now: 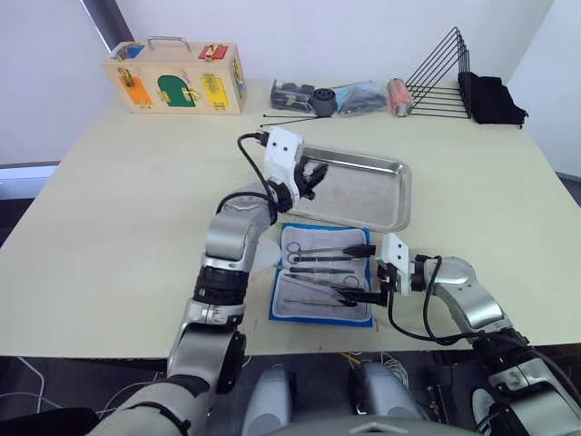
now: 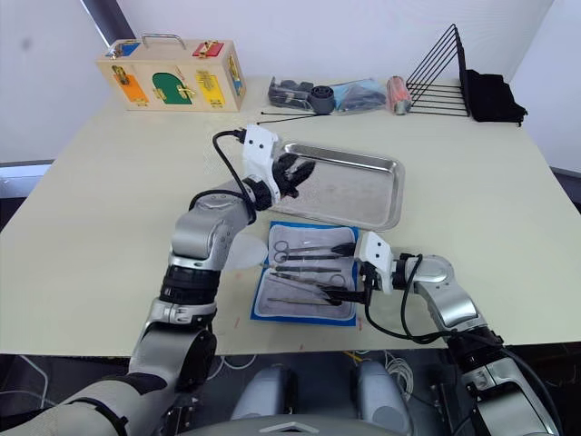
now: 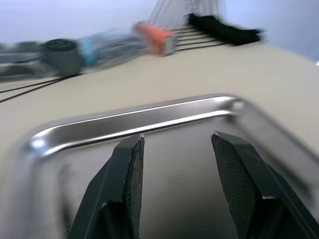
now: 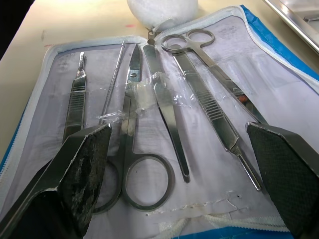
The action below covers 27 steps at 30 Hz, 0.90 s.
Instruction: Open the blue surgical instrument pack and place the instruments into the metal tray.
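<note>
The blue surgical instrument pack (image 1: 322,277) lies unfolded near the table's front edge, its pale lining up. On the lining lie several instruments: scissors (image 4: 132,149), long forceps (image 4: 209,109), a flat handle (image 4: 75,99) and a thin probe (image 4: 112,74). Clear tape crosses the scissors. My right gripper (image 4: 178,130) hovers low over the pack's right side, open wide, with nothing between its fingers. The metal tray (image 1: 363,195) sits just behind the pack. My left gripper (image 3: 177,142) hangs open and unloaded over the tray's left end, facing the far rim (image 3: 139,124).
A white round pouch (image 4: 162,10) rests at the pack's left edge, beside my left forearm. Along the far edge stand a wooden latch box (image 1: 177,77), a cluster of small items (image 1: 340,98), thin black rods (image 1: 290,116), a black wire rack (image 1: 440,77) and a black cloth (image 1: 490,98).
</note>
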Motion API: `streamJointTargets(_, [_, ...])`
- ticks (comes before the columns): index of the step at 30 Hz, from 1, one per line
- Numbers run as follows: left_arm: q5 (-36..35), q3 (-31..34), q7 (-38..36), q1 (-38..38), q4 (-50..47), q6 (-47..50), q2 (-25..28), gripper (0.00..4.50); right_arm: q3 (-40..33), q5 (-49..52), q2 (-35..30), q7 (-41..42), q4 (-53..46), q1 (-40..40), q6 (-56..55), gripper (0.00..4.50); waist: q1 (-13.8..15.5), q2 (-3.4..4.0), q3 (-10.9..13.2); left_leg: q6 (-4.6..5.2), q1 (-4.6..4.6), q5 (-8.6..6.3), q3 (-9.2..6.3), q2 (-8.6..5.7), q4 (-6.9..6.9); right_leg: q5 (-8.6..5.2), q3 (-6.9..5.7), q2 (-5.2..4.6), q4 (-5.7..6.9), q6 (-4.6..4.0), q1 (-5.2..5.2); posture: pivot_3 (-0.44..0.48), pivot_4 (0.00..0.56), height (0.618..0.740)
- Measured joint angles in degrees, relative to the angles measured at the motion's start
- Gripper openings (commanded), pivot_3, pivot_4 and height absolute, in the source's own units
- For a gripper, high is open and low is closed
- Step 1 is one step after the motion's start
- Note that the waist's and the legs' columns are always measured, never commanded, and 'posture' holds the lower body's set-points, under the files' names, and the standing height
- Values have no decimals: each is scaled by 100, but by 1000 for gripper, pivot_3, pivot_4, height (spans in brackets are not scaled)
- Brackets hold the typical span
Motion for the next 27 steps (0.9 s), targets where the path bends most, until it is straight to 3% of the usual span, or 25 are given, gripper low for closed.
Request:
streamJointTargets(10, [-679, -303, -1704, 861, -660, -640, 651, 2244, 2, 1, -12, -22, -28, 19, 2, 4500, 6, 0, 0, 2, 2, -1, 1, 0, -1, -1, 2, 0, -4, 0, 1, 0, 150, 740])
streamJointTargets(13, [-899, -429, -2539, 1080, -865, -664, 1382, 2244, 11, 1, 0, -54, -61, 47, 13, 4500, -23, 2, 1, 2, 9, 0, 4, 2, -10, -1, 6, 4, -2, -2, 0, 0, 150, 740])
streamJointTargets(17, [-1023, -344, -3259, 1208, -847, -780, 2051, 3551, 7, 1, -5, -62, -75, 57, 17, 4500, -20, 0, 4, 2, 8, 0, 3, 3, -10, -2, 3, 4, -4, -3, 0, 0, 150, 740])
streamJointTargets(18, [-1027, -335, -3293, 1213, -845, -784, 2090, 3551, 6, 1, -5, -63, -75, 58, 18, 4500, -20, -1, 4, 2, 8, 0, 2, 3, -10, -2, 2, 4, -4, -3, -1, 0, 150, 740])
streamJointTargets(20, [-1120, 14, -4064, 1271, -685, -1095, 2726, 4411, -15, 2, -29, -70, -76, 66, 18, 4500, -3, 0, 3, 2, 8, -1, 4, 4, -10, -3, 1, 1, -8, -3, 0, 0, 150, 740])
streamJointTargets(21, [-1233, 106, -5054, 1293, -361, -1613, 3399, 4465, 4, 8, -5, -71, -84, 67, 25, 4500, -14, -6, 7, 2, 9, -1, 5, 7, -13, -7, -1, 4, -7, -11, -2, 0, 150, 740])
streamJointTargets(27, [-1552, 277, -6045, 1040, 461, -2311, 4301, 4465, 0, 12, -11, -64, -83, 68, 23, 4500, -4, -16, 10, 3, 7, -1, 3, 9, -15, -9, -7, 3, -8, -13, -2, 0, 150, 740])
